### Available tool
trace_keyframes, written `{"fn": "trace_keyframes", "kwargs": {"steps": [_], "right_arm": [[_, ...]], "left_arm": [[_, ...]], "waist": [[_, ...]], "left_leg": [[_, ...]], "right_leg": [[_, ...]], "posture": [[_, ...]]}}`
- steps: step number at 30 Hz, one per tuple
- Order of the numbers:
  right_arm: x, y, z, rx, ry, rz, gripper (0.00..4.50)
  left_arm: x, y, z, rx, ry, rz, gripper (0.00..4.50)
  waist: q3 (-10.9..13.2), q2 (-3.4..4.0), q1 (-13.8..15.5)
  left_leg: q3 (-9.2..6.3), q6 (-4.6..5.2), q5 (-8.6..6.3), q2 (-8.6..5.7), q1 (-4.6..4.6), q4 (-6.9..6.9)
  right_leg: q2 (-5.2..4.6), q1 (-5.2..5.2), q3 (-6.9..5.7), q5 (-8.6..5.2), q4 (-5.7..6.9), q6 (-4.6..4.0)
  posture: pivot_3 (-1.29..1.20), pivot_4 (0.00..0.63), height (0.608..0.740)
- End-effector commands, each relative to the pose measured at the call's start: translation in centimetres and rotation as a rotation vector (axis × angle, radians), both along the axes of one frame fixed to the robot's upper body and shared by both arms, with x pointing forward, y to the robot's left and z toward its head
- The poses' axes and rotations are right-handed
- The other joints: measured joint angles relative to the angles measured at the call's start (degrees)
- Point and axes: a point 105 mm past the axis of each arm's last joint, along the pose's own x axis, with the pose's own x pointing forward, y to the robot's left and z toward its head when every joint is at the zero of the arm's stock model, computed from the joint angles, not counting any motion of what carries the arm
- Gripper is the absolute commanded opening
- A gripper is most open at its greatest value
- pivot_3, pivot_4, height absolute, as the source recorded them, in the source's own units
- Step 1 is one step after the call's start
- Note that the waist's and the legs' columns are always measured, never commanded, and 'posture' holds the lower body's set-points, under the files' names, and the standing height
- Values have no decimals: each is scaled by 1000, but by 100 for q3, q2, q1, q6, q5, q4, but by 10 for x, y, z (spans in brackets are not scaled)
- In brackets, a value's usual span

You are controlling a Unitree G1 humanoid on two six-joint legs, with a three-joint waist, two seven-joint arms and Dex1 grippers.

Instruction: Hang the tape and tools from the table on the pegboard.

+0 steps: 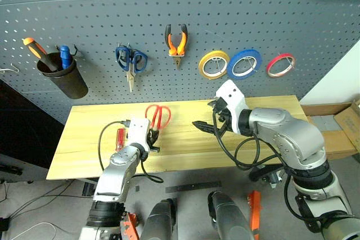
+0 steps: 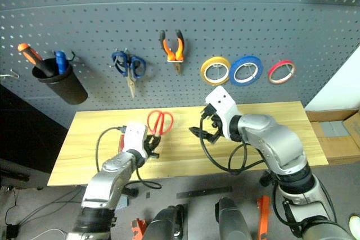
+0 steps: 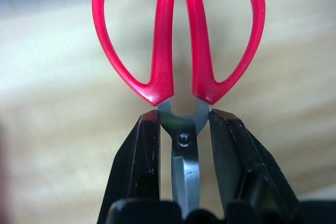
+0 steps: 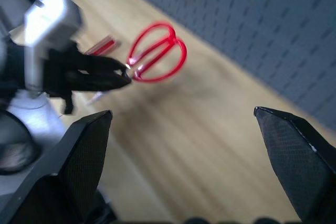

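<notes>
Scissors (image 3: 178, 51) with glossy red plastic loops sit pinched in our left gripper (image 1: 151, 139): its two black fingers (image 3: 137, 166) are closed on the bare steel blades right at the pivot rivet, and the rounded teardrop loops point away from the wrist toward the pegboard (image 1: 169, 4). We see the pair lifted over the pale, smooth-grained wooden table (image 1: 253, 111), loops near its back edge. Just beside that gripper, on the tabletop, lies the slim screwdriver (image 1: 119, 137) with its translucent red handle.

Our right gripper (image 1: 209, 123) hangs over the table near its middle with the black, matte, wedge-shaped fingers (image 4: 294, 150) spread wide and nothing between them.

On the dark grey perforated panel, the thin red ring of tape (image 1: 280, 64) hangs at the right end of a row, after a blue roll (image 1: 244, 63) and a yellow roll (image 1: 214, 64). Left of them hang orange-and-black pliers (image 1: 176, 41), then blue-handled scissors (image 1: 131, 62). A black cup (image 1: 63, 77) at the far left holds an orange-handled tool and a blue-handled one.
</notes>
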Motion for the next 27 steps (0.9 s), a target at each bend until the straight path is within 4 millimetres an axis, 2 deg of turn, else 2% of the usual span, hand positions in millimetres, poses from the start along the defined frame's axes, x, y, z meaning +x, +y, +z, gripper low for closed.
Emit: {"fn": "trace_keyframes", "kwargs": {"steps": [1,7,13,20,27], "right_arm": [[-6,1,36,72,-239,44,4500],[-9,4,45,151,-316,112,4500],[4,1,52,170,-332,90,4500],[10,1,54,163,-334,77,4500],[12,-1,54,157,-328,59,4500]], "left_arm": [[-12,11,54,106,-290,22,1010],[-23,21,98,231,-523,62,1010],[-6,27,129,218,-602,100,1010],[12,34,127,212,-567,131,1010],[16,36,120,175,-528,163,1010]], "waist": [[0,0,-5],[0,0,15],[0,0,30],[0,0,1],[0,0,5]], "left_leg": [[1,0,0,3,-1,-1],[3,3,-1,6,-3,-6],[2,10,-2,2,-5,4],[8,12,-2,3,-5,-2],[6,12,-2,3,-7,0]], "right_leg": [[0,1,1,2,-8,2],[6,13,0,15,-41,19],[9,19,-3,23,-46,23],[10,15,4,41,-47,-5],[10,14,3,41,-46,-5]], "posture": [[-136,225,740],[-115,220,740],[-110,219,740],[-125,222,740],[-132,228,740]]}}
